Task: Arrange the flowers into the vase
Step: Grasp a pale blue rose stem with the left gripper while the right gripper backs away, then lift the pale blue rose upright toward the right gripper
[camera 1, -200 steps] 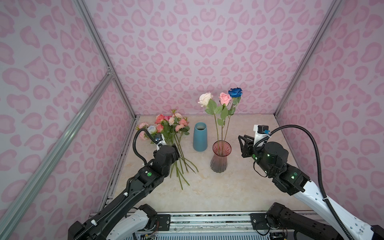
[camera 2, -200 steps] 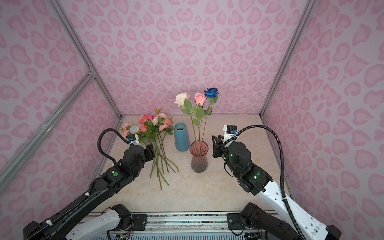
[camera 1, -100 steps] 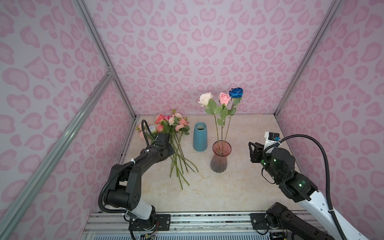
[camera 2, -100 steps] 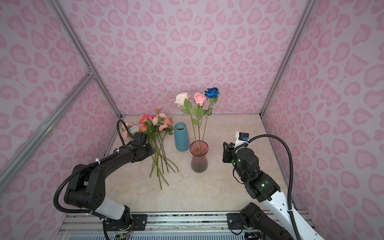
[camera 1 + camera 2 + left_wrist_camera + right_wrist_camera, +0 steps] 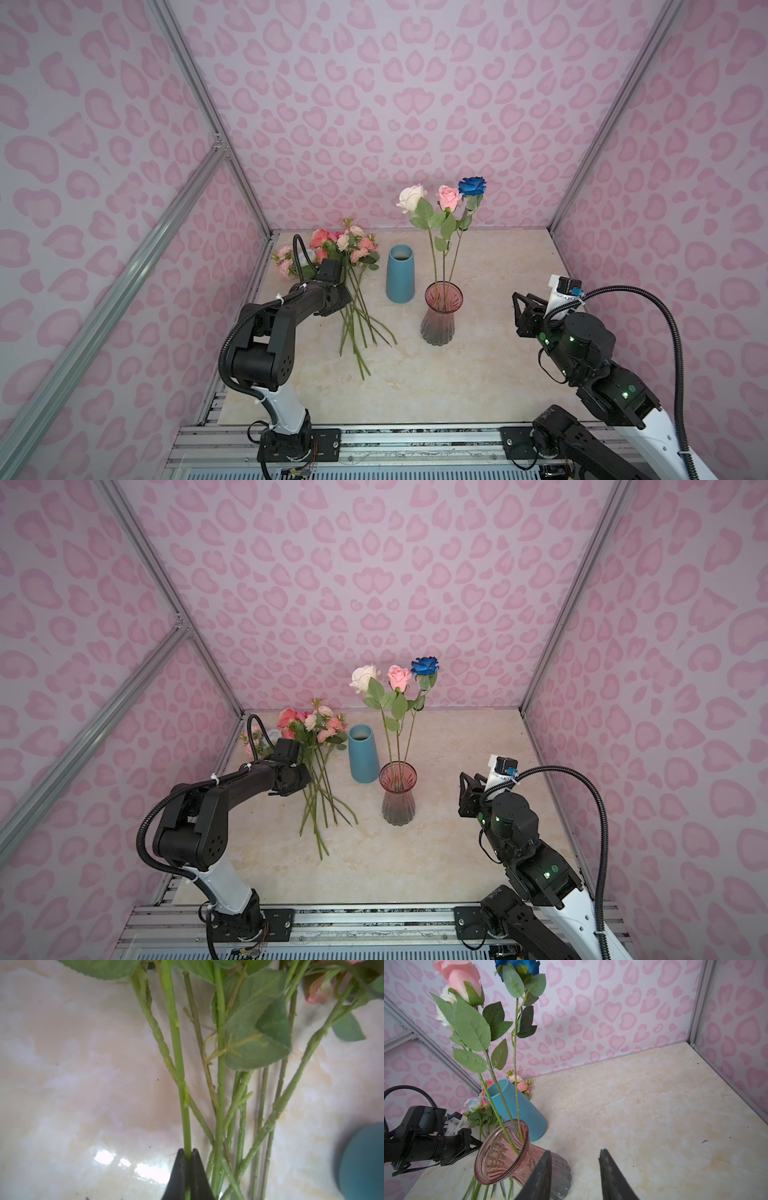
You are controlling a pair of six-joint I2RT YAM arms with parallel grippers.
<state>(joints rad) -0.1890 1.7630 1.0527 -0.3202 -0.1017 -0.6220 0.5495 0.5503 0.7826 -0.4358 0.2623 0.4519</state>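
Observation:
A bunch of flowers (image 5: 345, 249) in pink, coral and cream lies on the table at the back left, its green stems (image 5: 357, 328) fanning toward the front. My left gripper (image 5: 343, 297) is low over those stems and is shut on one green stem (image 5: 182, 1093), as the left wrist view shows (image 5: 188, 1152). The pink glass vase (image 5: 441, 320) stands mid-table and holds a cream rose (image 5: 411, 197), a pink rose (image 5: 449, 196) and a dark blue rose (image 5: 471, 185). My right gripper (image 5: 523, 298) hovers to the right of the vase (image 5: 500, 1157), open and empty (image 5: 575, 1154).
A teal vase (image 5: 400, 272) stands upright between the flower bunch and the glass vase. Pink patterned walls with metal posts close in the table on three sides. Bare marble tabletop (image 5: 490, 257) stretches behind and in front of my right gripper.
My left gripper has dropped onto the pile's stems and shut on one stem. My right arm has drawn back to the right, away from the glass vase, its jaws a little wider.

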